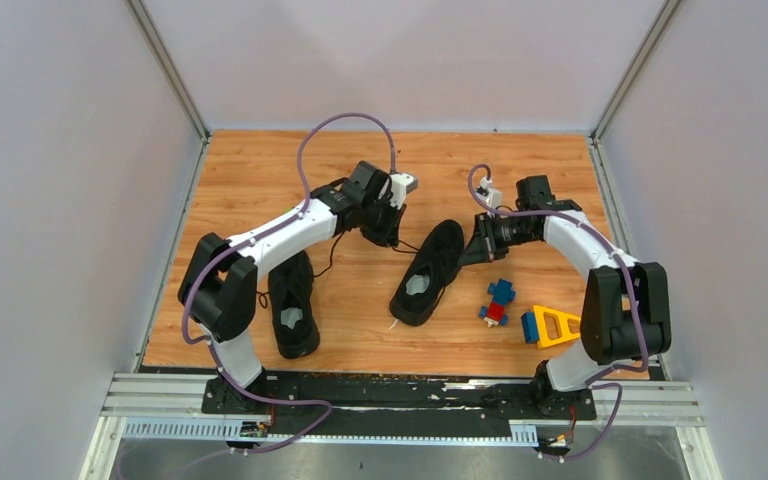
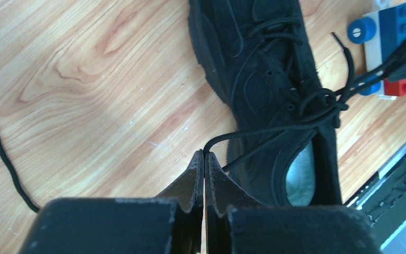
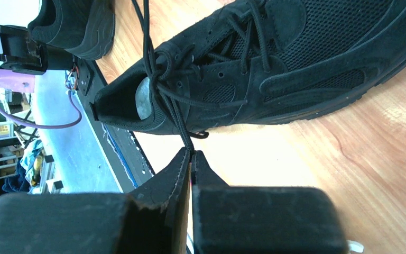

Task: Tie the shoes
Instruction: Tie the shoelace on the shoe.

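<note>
Left gripper (image 2: 204, 154) and right gripper (image 3: 191, 153) each clamp a lace (image 2: 254, 132) of the mid-table shoe (image 1: 428, 272).

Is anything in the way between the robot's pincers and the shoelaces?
Nothing visible. The left pincer and the right pincer are each shut on a lace of the middle shoe. The toy blocks sit beside it, not between.

We saw bright, even light from above. The wooden tabletop (image 3: 254, 159) carried washed-out glare in the wrist views, shadows beside the shoes (image 1: 428, 272) were soft, and nearest parts looked blurred.
</note>
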`<state>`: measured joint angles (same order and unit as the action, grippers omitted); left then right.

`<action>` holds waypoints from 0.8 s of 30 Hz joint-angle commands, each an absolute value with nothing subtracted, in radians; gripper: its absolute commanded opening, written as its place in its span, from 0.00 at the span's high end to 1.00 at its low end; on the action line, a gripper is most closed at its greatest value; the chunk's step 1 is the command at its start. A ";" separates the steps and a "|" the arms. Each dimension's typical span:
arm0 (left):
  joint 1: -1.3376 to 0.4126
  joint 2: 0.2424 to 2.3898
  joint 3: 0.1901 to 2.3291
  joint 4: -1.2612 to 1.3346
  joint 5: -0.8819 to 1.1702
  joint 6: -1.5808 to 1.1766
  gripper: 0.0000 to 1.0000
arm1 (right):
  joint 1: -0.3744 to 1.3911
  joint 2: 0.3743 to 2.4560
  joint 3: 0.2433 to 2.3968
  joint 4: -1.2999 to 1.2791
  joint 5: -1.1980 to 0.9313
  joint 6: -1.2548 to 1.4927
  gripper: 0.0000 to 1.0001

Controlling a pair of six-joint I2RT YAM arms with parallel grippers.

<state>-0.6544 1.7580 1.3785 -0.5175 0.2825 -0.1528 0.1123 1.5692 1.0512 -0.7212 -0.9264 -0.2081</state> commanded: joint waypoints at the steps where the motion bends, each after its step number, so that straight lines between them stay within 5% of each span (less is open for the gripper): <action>1: -0.629 1.746 1.351 -0.507 0.242 -0.090 1.00 | 0.103 1.493 1.038 -0.740 -0.915 -0.261 1.00; 11: -0.607 1.775 1.336 -0.463 0.375 -0.105 1.00 | 0.093 1.497 1.047 -0.751 -0.878 -0.274 1.00; 24: -0.609 1.813 1.341 -0.452 0.427 -0.132 1.00 | 0.097 1.467 1.178 -0.798 -0.560 -0.605 1.00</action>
<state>-0.6121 1.8030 1.3323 -0.4774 0.4004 -0.1261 0.0986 1.5032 1.1183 -0.7906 -0.6842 -0.4591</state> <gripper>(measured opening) 0.007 0.032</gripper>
